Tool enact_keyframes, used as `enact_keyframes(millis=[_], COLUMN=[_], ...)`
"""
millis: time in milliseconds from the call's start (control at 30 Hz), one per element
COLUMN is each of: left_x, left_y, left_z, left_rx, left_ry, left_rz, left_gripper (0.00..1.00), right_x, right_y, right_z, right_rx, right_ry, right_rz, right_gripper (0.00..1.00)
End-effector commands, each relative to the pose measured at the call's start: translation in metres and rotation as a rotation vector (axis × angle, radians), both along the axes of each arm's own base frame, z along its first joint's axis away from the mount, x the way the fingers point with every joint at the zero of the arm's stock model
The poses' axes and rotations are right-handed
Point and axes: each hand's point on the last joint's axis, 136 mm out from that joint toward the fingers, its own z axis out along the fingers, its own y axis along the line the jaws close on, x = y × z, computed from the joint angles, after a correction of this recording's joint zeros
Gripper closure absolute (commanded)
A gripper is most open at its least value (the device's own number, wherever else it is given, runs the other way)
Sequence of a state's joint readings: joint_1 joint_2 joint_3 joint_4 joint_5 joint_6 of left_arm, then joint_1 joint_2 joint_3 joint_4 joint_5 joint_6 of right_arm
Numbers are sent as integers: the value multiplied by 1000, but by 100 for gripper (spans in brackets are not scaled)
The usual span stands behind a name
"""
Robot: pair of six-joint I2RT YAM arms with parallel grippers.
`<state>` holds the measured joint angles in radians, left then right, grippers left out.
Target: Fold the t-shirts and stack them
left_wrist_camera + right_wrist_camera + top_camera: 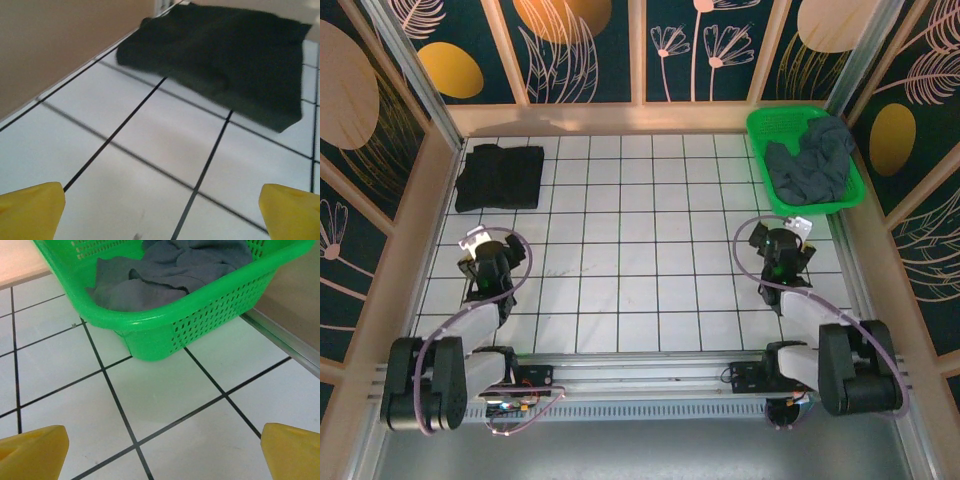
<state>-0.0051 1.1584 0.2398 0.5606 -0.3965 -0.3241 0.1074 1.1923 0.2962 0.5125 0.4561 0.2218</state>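
Top external, looking down on the gridded white bench (640, 250): finds the black t-shirt (500, 177) folded into a flat rectangle at the far left corner, lying directly on the tiles close to the left wall. Finds the grey t-shirt (812, 160) crumpled and unfolded inside the green mesh basket (780, 122) at the far right corner. Places the left fingers (483, 255) over the bench on the near side of the black t-shirt and well apart from it. Places the right fingers (783, 250) just short of the basket, touching nothing.

Left wrist: catches the left fingers (30, 210) as yellow tips at the two bottom corners, spread wide with bare tiles between, and the black t-shirt (225, 55) ahead, its near edge slightly rumpled.

Right wrist: catches the right fingers (32, 452) spread just as wide, pinching nothing, facing the green mesh basket (200, 325) with the grey t-shirt (165, 275) heaped inside.
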Motion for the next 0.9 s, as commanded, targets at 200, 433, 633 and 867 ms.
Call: enact_keyframes(millis=[200, 433, 633, 867], left_x=[74, 13, 47, 46], left_y=[-6, -16, -20, -20], left_z=[36, 58, 40, 40], left_rx=[117, 153, 145, 146], left_ry=[-152, -446, -297, -299], left_rz=[-80, -121, -156, -157], left_gripper=[1, 1, 1, 1], right_x=[70, 45, 43, 43], right_y=[24, 21, 21, 22], right_z=[13, 33, 21, 20], right_rx=[-86, -87, -50, -48], right_ry=[-74, -253, -282, -277], right_rz=[180, 245, 303, 311], right_gripper=[1, 1, 1, 1])
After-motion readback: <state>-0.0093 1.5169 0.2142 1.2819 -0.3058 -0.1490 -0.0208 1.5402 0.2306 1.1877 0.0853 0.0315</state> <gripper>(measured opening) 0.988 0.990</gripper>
